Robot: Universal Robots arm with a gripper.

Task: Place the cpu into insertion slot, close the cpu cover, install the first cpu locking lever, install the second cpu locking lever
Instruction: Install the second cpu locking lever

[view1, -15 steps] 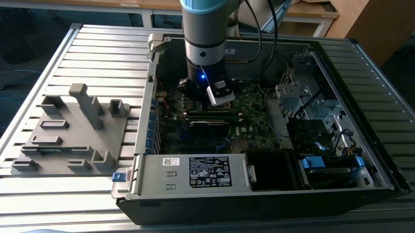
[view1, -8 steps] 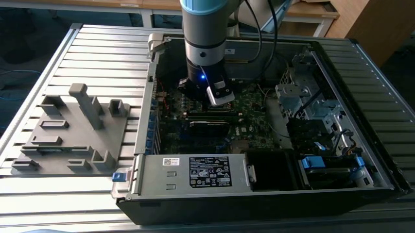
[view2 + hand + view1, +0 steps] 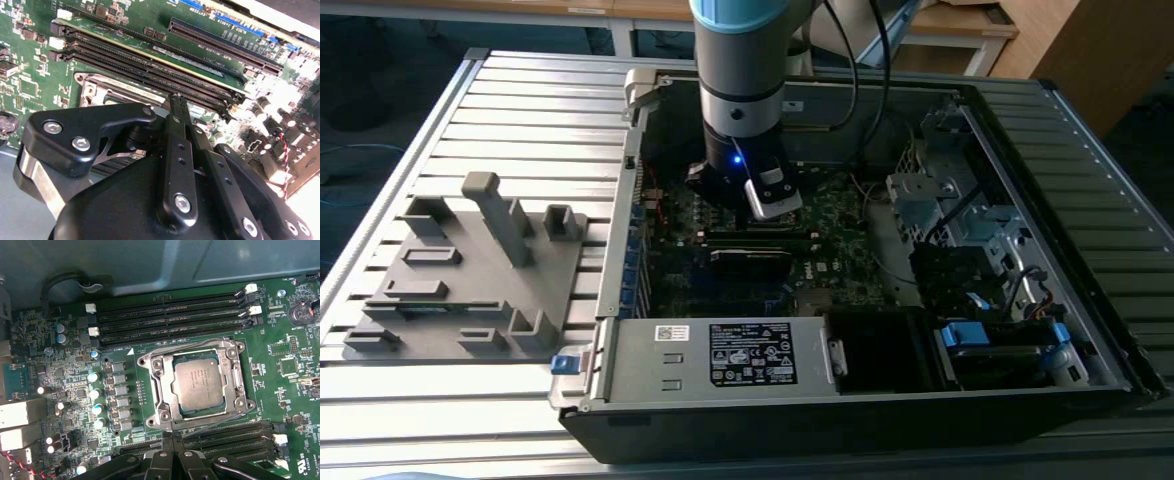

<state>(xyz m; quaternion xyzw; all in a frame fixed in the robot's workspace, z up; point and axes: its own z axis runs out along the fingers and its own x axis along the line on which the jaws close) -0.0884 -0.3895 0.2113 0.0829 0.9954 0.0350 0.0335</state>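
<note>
over open computer case (image 3: 854,330), my gripper (image 3: 172,452) hung low above motherboard (image 3: 70,385), just beside socket edge. fingers (image 3: 176,107) looked pressed together, holding nothing. cpu (image 3: 197,385) sat seated in slot, cpu cover (image 3: 165,405) lay closed flat around it. locking levers (image 3: 220,426) along socket sides appeared down, though latching i couldn't confirm. judged lever step in hand; next move called for careful sideways hook under catch.

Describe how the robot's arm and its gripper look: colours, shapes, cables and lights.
In the exterior view the arm is a thick grey cylinder with a light blue band at the top and a black ring lower down. Black cables hang beside it, and a small blue light glows near the wrist. In the second wrist view the gripper is matte black, built of flat bars joined by silver screws.
</note>
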